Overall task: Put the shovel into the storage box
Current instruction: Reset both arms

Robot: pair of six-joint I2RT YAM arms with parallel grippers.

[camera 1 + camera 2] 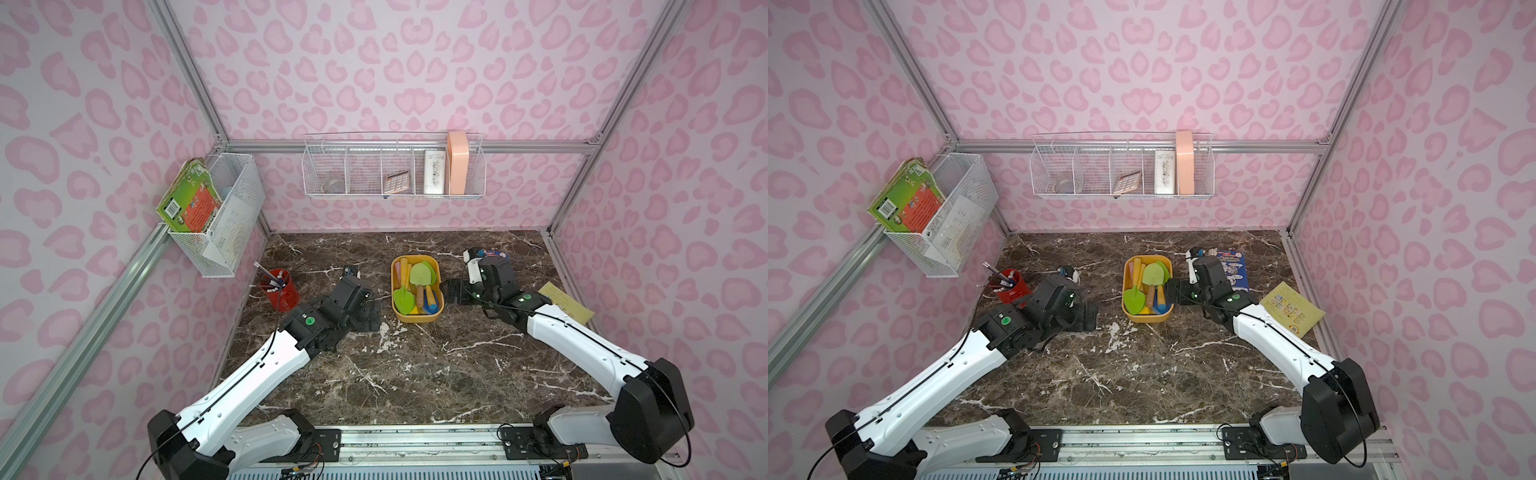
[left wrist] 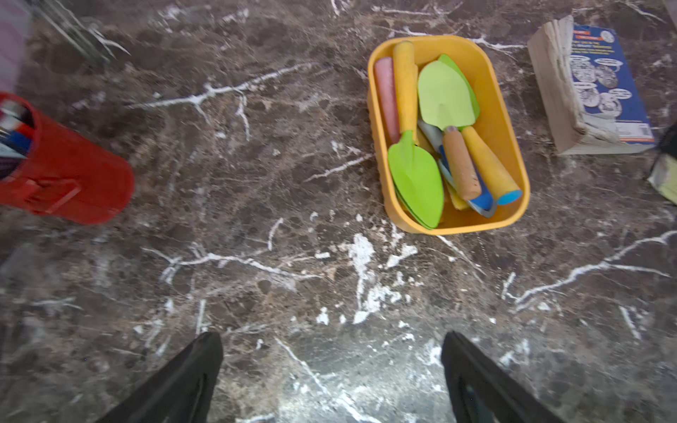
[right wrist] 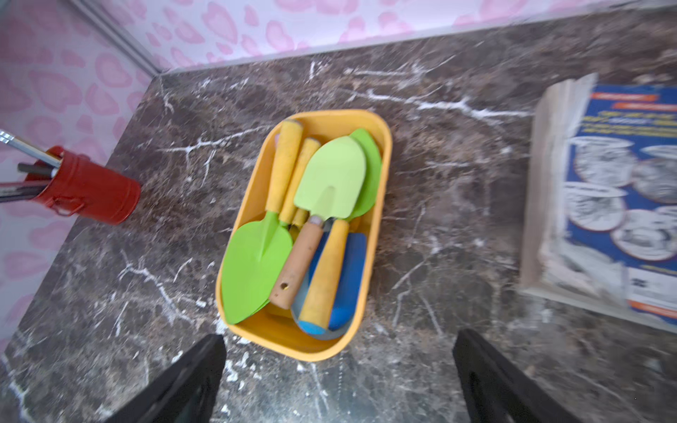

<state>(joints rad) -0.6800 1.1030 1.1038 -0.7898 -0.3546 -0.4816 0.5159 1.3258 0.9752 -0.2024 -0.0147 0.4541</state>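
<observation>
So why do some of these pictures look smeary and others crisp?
In the left wrist view the red pen cup smears at the edge and glare whitens the marble table; in the right wrist view the book is blurred; in both top views the storage box looks crisp.

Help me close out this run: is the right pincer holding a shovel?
No, the right pincer stands open and empty in its wrist view, while the shovels lie inside the storage box.

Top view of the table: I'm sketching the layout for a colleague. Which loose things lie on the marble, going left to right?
red pen cup → storage box → blue book → yellow leaflet
</observation>
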